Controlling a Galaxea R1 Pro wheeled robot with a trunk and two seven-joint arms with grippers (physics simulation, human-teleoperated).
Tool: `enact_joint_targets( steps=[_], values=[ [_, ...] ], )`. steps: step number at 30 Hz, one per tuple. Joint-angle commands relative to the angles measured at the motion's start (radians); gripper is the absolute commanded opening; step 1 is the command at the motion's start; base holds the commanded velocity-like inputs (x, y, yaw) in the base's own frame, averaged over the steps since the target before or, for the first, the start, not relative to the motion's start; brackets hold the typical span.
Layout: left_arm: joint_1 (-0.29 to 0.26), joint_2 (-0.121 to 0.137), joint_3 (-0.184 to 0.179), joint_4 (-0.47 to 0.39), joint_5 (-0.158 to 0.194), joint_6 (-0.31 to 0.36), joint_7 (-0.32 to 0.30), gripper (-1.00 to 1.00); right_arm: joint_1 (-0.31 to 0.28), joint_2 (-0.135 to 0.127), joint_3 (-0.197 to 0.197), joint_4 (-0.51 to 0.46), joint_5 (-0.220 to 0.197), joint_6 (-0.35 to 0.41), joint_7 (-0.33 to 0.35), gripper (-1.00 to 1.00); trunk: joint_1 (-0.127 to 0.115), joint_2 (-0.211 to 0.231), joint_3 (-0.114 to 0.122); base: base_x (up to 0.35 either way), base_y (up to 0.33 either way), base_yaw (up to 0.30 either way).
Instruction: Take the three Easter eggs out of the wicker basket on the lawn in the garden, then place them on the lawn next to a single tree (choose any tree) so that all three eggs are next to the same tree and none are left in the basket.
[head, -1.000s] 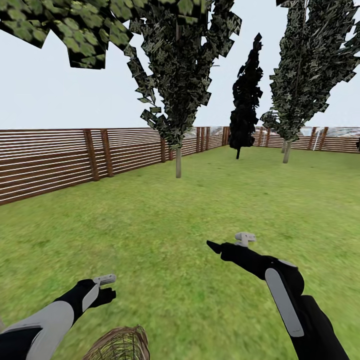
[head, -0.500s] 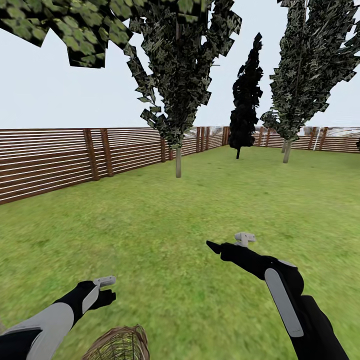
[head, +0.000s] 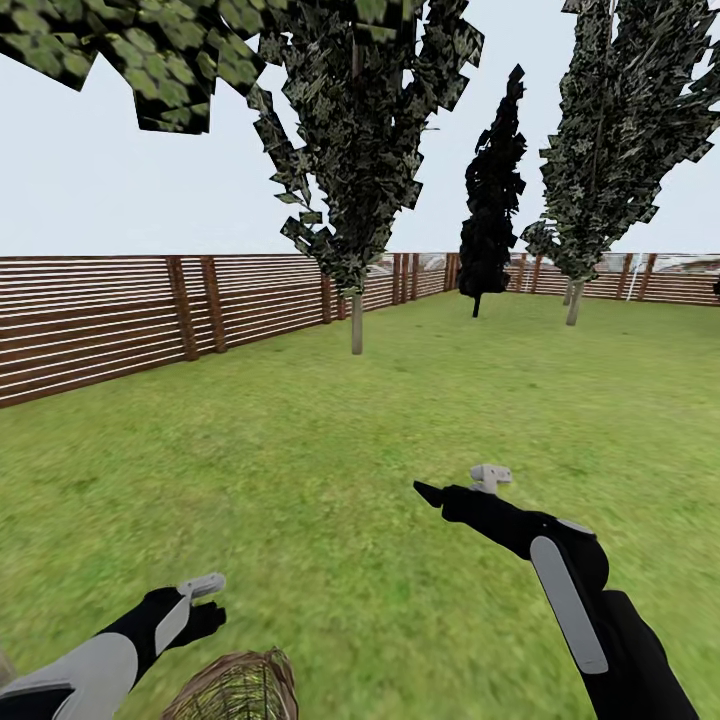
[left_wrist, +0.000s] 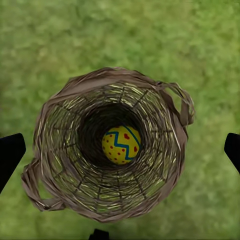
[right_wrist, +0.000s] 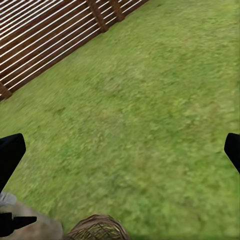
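The wicker basket (left_wrist: 107, 145) stands on the lawn (head: 330, 430), seen from straight above in the left wrist view. One yellow Easter egg (left_wrist: 121, 145) with red hearts and a blue zigzag lies at its bottom; I cannot tell whether others lie under it. My left gripper (left_wrist: 121, 152) hangs open above the basket mouth, its fingers wide of the rim. In the head view the left gripper (head: 212, 603) is just over the basket (head: 240, 690). My right gripper (head: 452, 484) is open over bare grass to the right. Blocky green leaves of the tree (head: 120, 50) overhang; its trunk is out of view.
A brown slatted fence (head: 100, 320) runs along the left and back. A thin-trunked tree (head: 357, 320), a black conifer (head: 490, 230) and another thin tree (head: 573, 300) stand farther off. The right wrist view has the basket rim (right_wrist: 97, 231) and open grass (right_wrist: 150, 110).
My left gripper has dropped a little toward the basket. The right arm and the basket have not moved.
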Motion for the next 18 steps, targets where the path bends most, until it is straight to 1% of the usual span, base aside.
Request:
enact_joint_targets(
  steps=[1,7,18],
  values=[
    [0.007,0.000,0.008,-0.003,0.008,0.004,0.006,1.00,0.000,-0.001,0.000,-0.001,0.003,0.004,0.004,1.00,0.004,-0.009,-0.005,0.000,0.000,0.000],
    [0.021,-0.001,0.008,-0.003,0.011,-0.003,0.007,1.00,0.000,0.001,0.001,-0.001,0.003,0.003,0.004,1.00,0.027,-0.051,-0.024,0.000,0.000,0.000],
    [0.024,-0.002,0.007,-0.003,0.012,-0.004,0.007,1.00,0.001,0.002,0.002,-0.001,0.003,0.003,0.004,1.00,0.069,-0.128,-0.058,0.000,0.000,0.000]
  ],
)
